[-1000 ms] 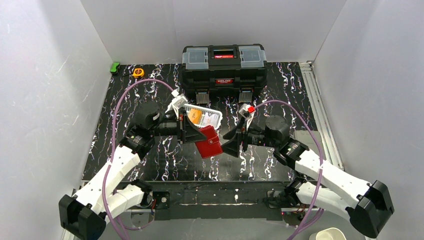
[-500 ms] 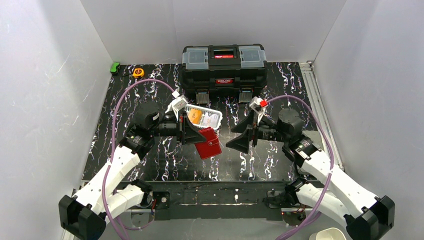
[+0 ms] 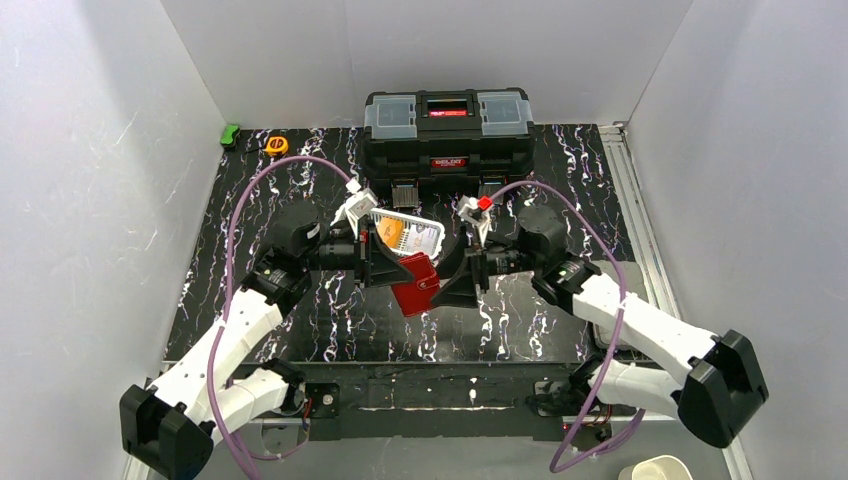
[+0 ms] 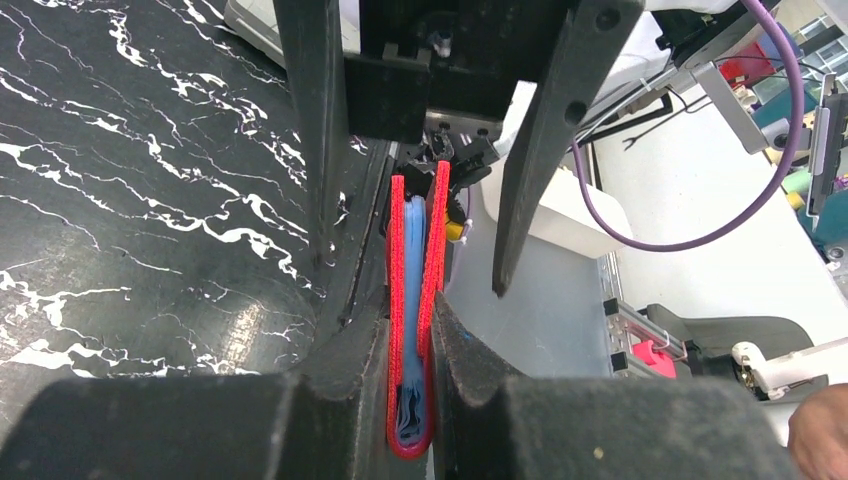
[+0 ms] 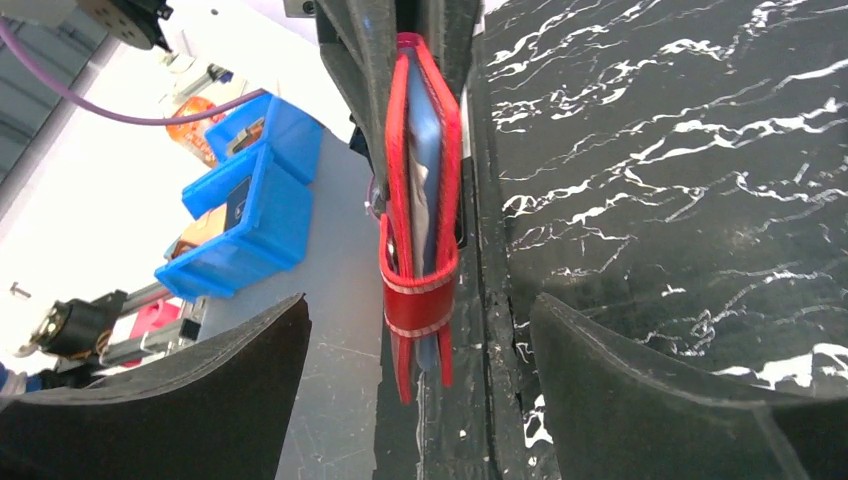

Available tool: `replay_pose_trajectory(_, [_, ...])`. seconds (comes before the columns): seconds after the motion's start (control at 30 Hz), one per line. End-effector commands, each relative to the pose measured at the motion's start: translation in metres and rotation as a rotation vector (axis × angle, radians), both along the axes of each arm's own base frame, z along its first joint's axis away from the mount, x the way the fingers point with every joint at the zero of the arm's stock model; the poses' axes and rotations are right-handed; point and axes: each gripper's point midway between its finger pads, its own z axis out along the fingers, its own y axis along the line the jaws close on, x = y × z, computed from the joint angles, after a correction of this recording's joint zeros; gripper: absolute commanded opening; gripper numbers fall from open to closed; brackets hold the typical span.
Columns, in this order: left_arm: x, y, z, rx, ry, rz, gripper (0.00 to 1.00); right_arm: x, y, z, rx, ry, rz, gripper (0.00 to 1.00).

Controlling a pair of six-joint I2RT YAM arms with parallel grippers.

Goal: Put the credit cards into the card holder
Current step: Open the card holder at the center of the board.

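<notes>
We hold the small flat red leather-like card holder (image 3: 418,287) clamped edge-on in our left pincer (image 3: 385,265) above the black marbled counter (image 3: 560,170), a light blue plastic card (image 4: 412,250) inside, its strapped long edge pointing right into our wide-spread right pincer (image 3: 447,283), which is nearest its free edge.

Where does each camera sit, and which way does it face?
Top external: above and behind, looking down on the table; both arms show.
Left wrist: looks along the left end effector, shut on the card holder, toward the right end effector.
Right wrist: looks back between its open fingers at it.
Shared: both wrist views show the light blue card inside.
</notes>
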Motion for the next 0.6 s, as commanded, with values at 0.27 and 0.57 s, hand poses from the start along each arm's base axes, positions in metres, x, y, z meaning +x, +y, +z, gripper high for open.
replay_pose_trajectory(0.27, [-0.007, -0.002, 0.035, -0.057, -0.078, -0.054, 0.14, -0.006, 0.014, 0.021, 0.090, -0.135, 0.085, 0.08])
replay_pose_trajectory(0.57, [-0.010, -0.002, 0.035, -0.067, -0.070, -0.070, 0.30, -0.010, 0.018, 0.017, 0.041, -0.153, 0.114, 0.01])
